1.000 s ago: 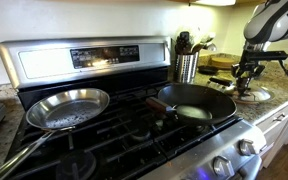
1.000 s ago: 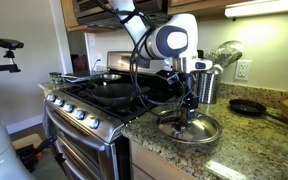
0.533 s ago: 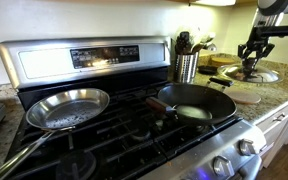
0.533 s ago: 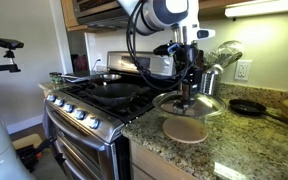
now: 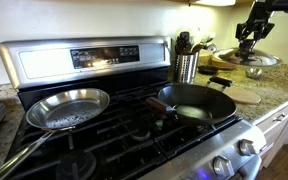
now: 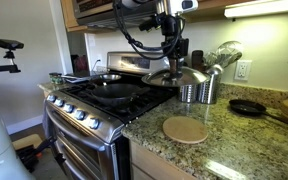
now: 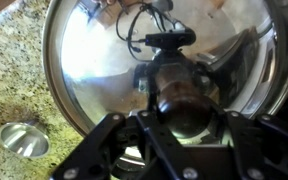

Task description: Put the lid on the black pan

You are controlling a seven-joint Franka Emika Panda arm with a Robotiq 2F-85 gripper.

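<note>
1. Too small to read: markings on the stove panel [image 5: 104, 57].
2. Upper right, aloft: gripper [image 5: 250, 48] clamped on the lid [image 5: 246, 60].
3. Centre right: black pan [image 5: 194, 100], uncovered.
4. Wrist view: lid knob visible between gripper fingers.

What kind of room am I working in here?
Most likely a home kitchen: a stainless steel gas range with black grates, a speckled granite countertop, and a metal utensil holder on the counter. The gripper holds the round silvery lid aloft.
</note>
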